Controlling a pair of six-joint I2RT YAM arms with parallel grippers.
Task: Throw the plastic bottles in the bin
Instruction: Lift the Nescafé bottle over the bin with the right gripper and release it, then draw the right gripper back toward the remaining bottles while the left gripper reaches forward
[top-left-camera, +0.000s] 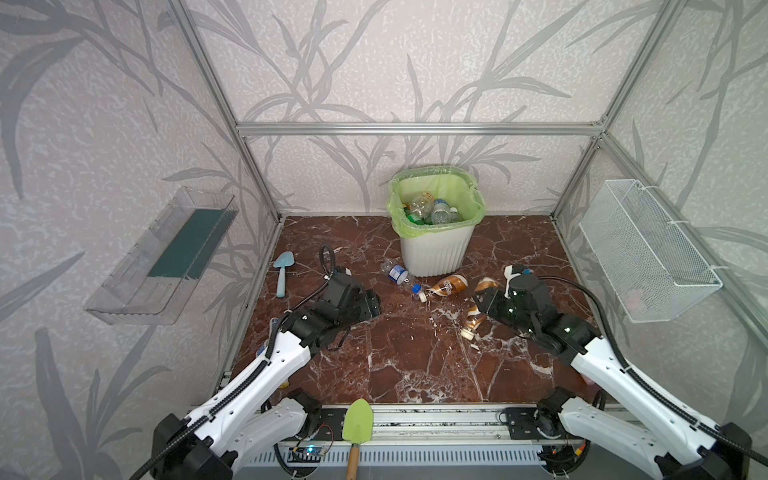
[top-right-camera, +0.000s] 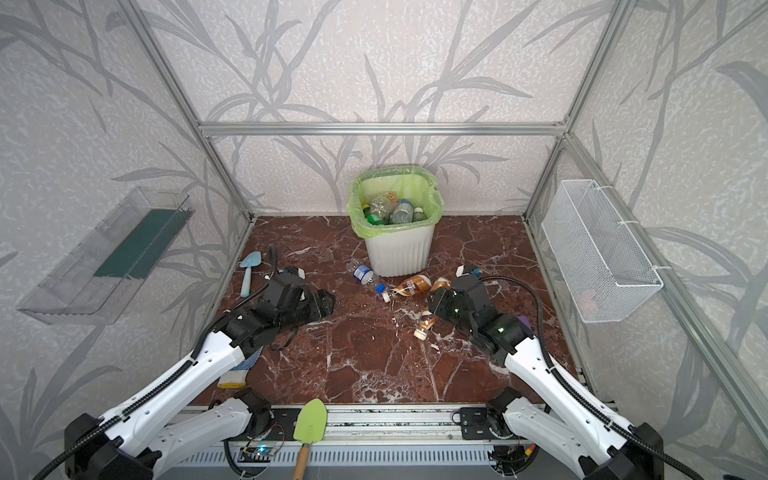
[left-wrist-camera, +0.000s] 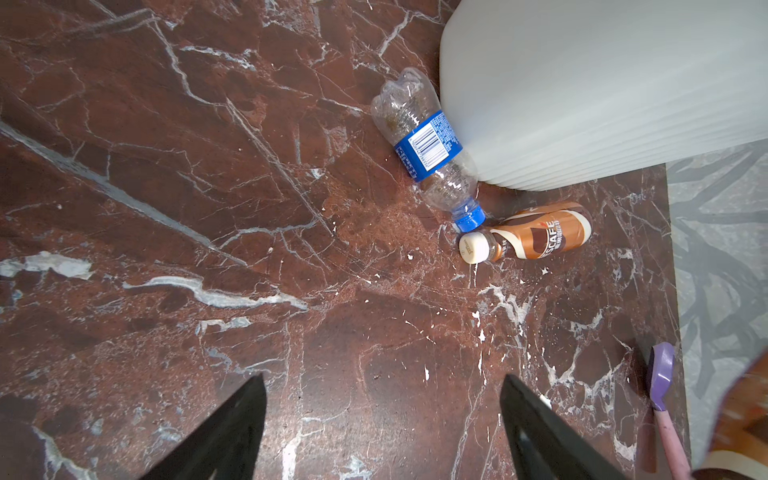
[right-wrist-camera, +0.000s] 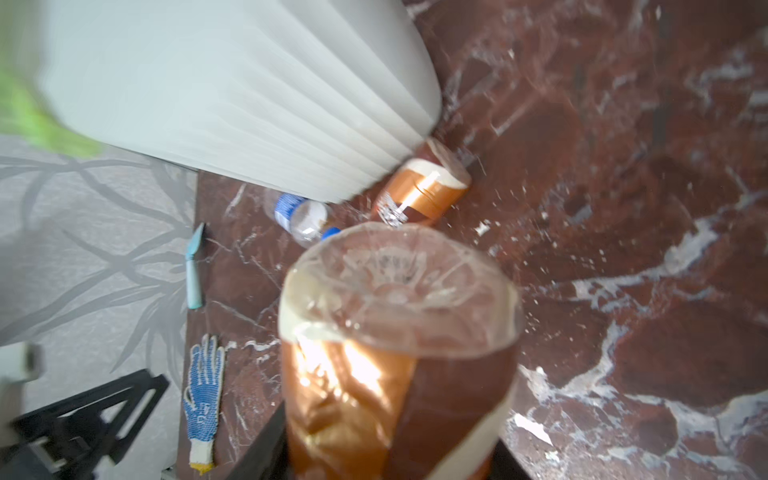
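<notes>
The left gripper (left-wrist-camera: 382, 419) hangs with jaws apart over bare marble floor (top-left-camera: 395, 357). Beside the bin (top-left-camera: 436, 249), a clear blue-labelled bottle (top-left-camera: 397, 274) lies cap toward the arms, meeting a brown bottle (top-left-camera: 446, 286) lying crosswise. The right gripper (right-wrist-camera: 386, 457) clamps another brown bottle (right-wrist-camera: 395, 353), base pointing away from its wrist camera.

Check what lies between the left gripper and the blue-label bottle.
Only bare marble floor separates the left gripper from the blue-label bottle, shown in the left wrist view.

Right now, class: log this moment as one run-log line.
left gripper: open, empty | right gripper: shut on brown-and-white bottle | bin: partly filled | clear bottle: on floor
</notes>
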